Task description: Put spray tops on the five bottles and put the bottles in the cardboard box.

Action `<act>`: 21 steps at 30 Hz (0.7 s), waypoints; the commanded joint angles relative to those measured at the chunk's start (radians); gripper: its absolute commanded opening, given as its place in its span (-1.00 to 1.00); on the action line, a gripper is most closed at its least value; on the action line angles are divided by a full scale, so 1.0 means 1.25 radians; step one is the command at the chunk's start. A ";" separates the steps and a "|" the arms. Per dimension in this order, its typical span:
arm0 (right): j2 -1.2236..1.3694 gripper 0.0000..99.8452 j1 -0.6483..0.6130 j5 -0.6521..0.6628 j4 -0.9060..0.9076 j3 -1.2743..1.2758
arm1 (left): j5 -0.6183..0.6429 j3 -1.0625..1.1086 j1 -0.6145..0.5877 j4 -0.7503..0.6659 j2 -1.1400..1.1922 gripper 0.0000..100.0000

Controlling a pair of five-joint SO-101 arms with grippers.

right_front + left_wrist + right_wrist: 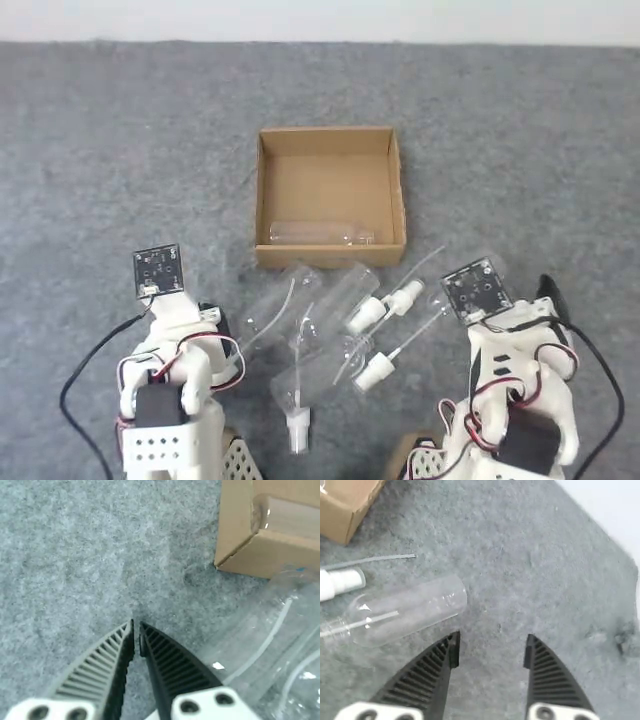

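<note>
The cardboard box (330, 150) sits at mid-table with one clear bottle (320, 235) lying against its near wall. In front of it, several clear bottles (320, 340) and white spray tops (368, 314) lie in a loose heap; one bottle carries a top (298, 430). My left gripper (136, 626) is shut on nothing, over bare carpet beside the box corner (250, 545) and the bottles (280, 645). My right gripper (491, 642) is open above the carpet, next to a lying bottle (405, 612) and a spray top (335, 585).
Grey carpet covers the table. The left arm (165, 385) stands at the near left and the right arm (515, 400) at the near right, with the heap between them. A pale wall edge (615, 510) runs beyond the carpet.
</note>
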 commanded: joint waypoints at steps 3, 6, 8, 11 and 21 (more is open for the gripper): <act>0.007 -0.58 0.012 0.066 0.050 -0.096 | -0.004 -0.010 0.000 0.004 -0.012 -0.97; 0.015 -0.58 0.007 0.092 0.089 -0.134 | -0.004 -0.010 0.000 0.004 -0.012 -0.97; 0.051 -0.58 0.007 0.112 0.104 -0.156 | -0.004 -0.010 0.000 0.004 -0.012 -0.97; 0.147 -0.58 0.009 0.144 0.115 -0.195 | -0.004 -0.010 0.000 0.004 -0.012 -0.97; 0.485 -0.58 0.006 0.259 0.128 -0.347 | -0.004 -0.010 0.000 0.004 -0.012 -0.97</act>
